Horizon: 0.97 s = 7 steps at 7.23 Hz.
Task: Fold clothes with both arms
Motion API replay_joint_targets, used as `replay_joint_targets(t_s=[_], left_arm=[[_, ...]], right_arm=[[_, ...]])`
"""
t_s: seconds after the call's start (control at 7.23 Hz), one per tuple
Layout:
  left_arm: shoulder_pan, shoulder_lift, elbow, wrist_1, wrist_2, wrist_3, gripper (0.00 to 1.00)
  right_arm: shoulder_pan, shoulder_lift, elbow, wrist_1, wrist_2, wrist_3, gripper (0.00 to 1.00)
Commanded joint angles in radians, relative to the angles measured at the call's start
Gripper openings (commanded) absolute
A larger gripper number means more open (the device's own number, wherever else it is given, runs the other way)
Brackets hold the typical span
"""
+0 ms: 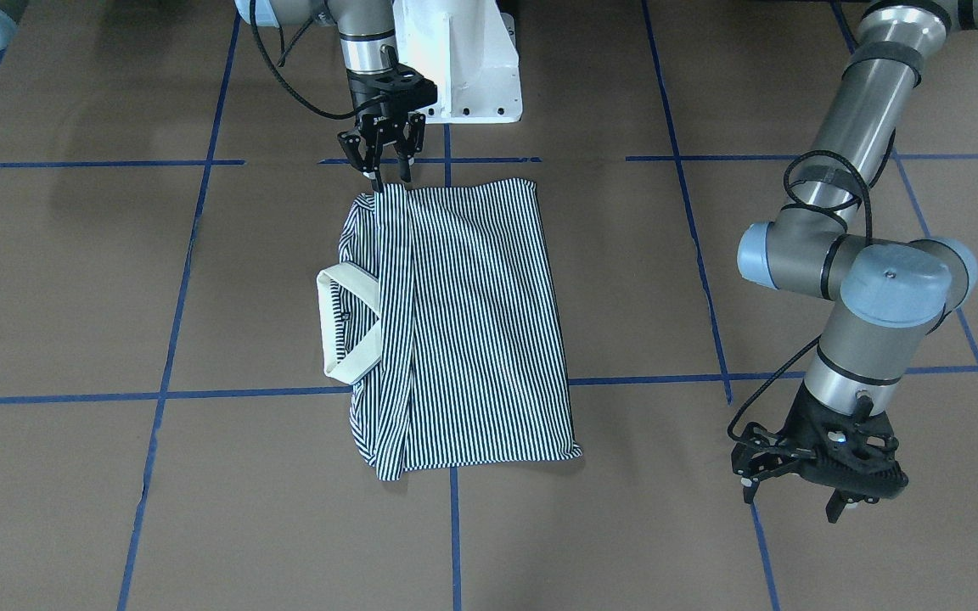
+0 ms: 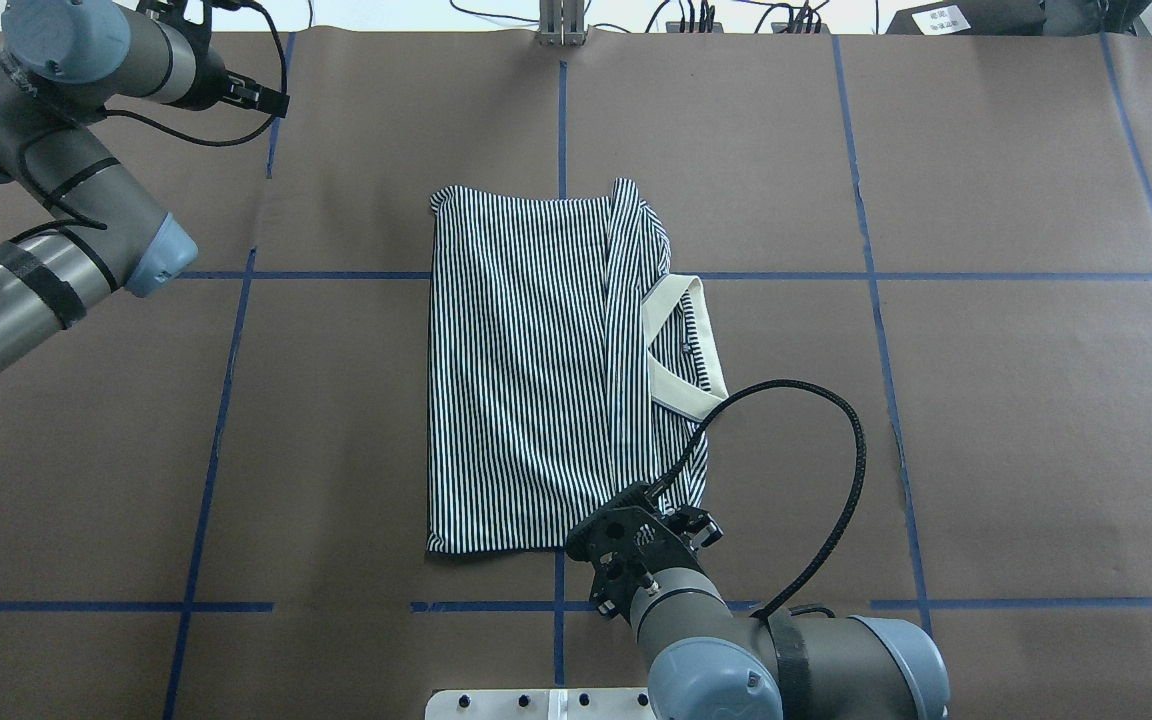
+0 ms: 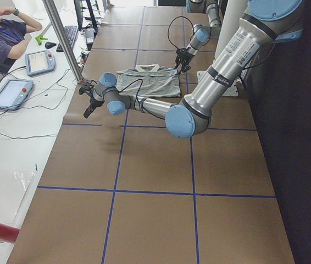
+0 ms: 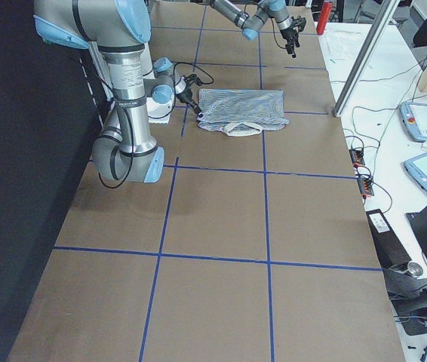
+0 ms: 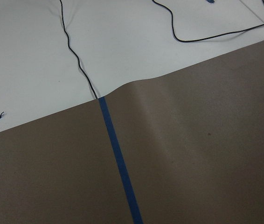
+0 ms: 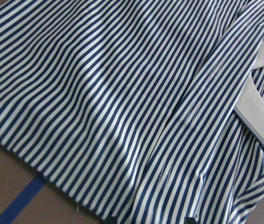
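The striped polo shirt [image 1: 472, 322] lies folded into a flat rectangle mid-table, with its cream collar [image 1: 345, 322] on the robot's right side. It also shows in the overhead view [image 2: 526, 370] and fills the right wrist view [image 6: 122, 93]. My right gripper [image 1: 390, 180] points down at the shirt's edge nearest the robot. Its jaws are apart, and one fingertip touches the striped corner. The wrist hides it in the overhead view [image 2: 651, 505]. My left gripper [image 1: 790, 502] is open and empty, low over bare paper far from the shirt, near the table's far edge [image 2: 256, 98].
Brown paper with blue tape lines [image 1: 455, 526] covers the table. The white pedestal base [image 1: 463, 68] stands just behind the right gripper. The left wrist view shows the paper's edge, a white surface and a black cable [image 5: 76, 60]. An operator [image 3: 1, 38] sits beyond the far side.
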Motion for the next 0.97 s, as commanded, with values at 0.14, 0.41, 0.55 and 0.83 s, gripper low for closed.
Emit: replay_joint_targets(t_s=[0.14, 0.41, 0.55, 0.83], left_arm=[[0.003, 0.002, 0.001, -0.002, 0.0, 0.0, 1.0], [0.006, 0.011, 0.001, -0.015, 0.0, 0.0, 1.0], [0.006, 0.011, -0.001, -0.015, 0.0, 0.0, 1.0], [0.009, 0.011, -0.001, -0.017, 0.0, -0.012, 1.0]], right_arm=[[0.0, 0.01, -0.008, 0.002, -0.009, -0.033, 0.42], [0.001, 0.01, -0.008, 0.002, -0.015, -0.033, 0.32], [0.001, 0.01, -0.008, 0.002, -0.015, -0.034, 0.32], [0.003, 0.009, -0.008, 0.017, -0.018, -0.033, 0.14]])
